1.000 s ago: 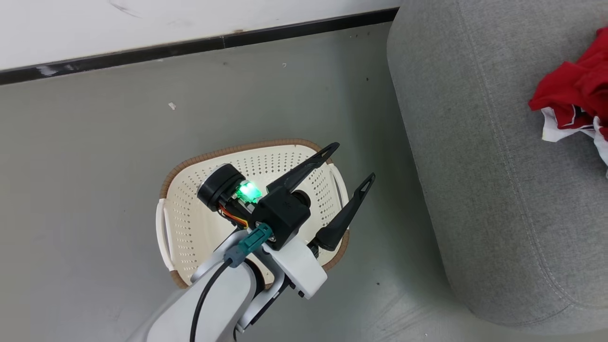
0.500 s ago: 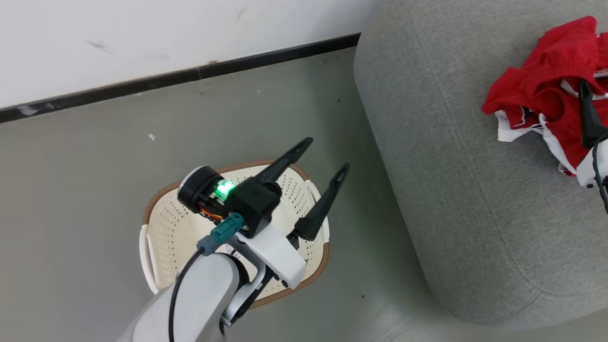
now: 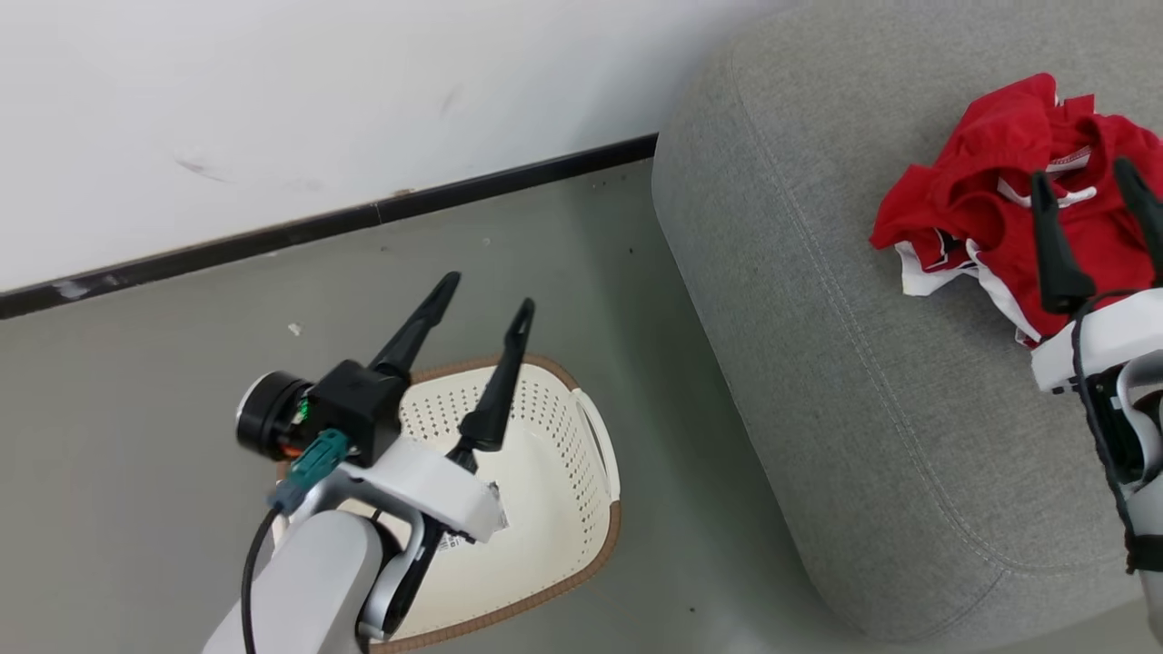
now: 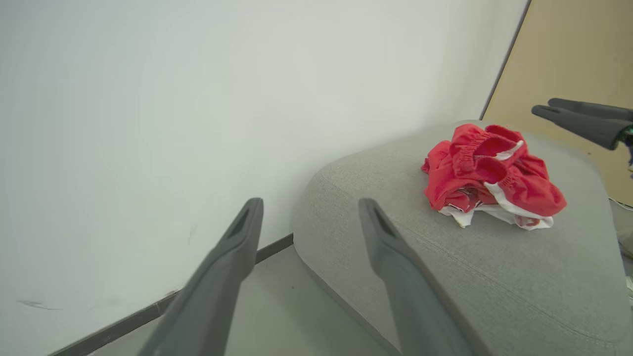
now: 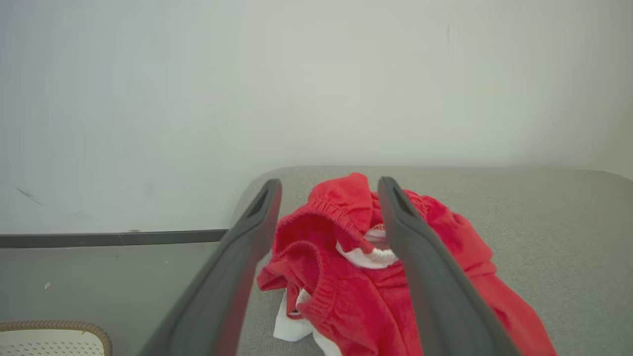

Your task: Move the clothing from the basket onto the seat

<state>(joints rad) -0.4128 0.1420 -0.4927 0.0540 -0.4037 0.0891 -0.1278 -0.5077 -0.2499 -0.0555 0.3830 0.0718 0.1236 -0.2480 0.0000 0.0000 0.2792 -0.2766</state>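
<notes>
The red clothing (image 3: 981,200) lies bunched on the grey seat (image 3: 818,363), white trim showing at its edge. My right gripper (image 3: 1081,173) hangs open over the near side of the pile, nothing between its fingers. The right wrist view has the clothing (image 5: 346,277) between and beyond the open right gripper (image 5: 330,183). The cream basket (image 3: 618,527) stands on the floor left of the seat, its inside bare except for a label sticker. My left gripper (image 3: 488,294) is open above the basket's far rim. Its own view shows the open left gripper (image 4: 310,202), the clothing (image 4: 487,173) and the right gripper (image 4: 544,107).
A white wall (image 3: 318,109) with a black baseboard (image 3: 363,216) runs behind the grey floor (image 3: 136,381). The seat's rounded corner sits close to the basket's right handle (image 3: 601,436). A tan panel (image 4: 578,59) stands beyond the seat.
The head camera has shifted. My left gripper has swung left and turned more upright over the basket. My right gripper has come into view over the clothing. Both stay open.
</notes>
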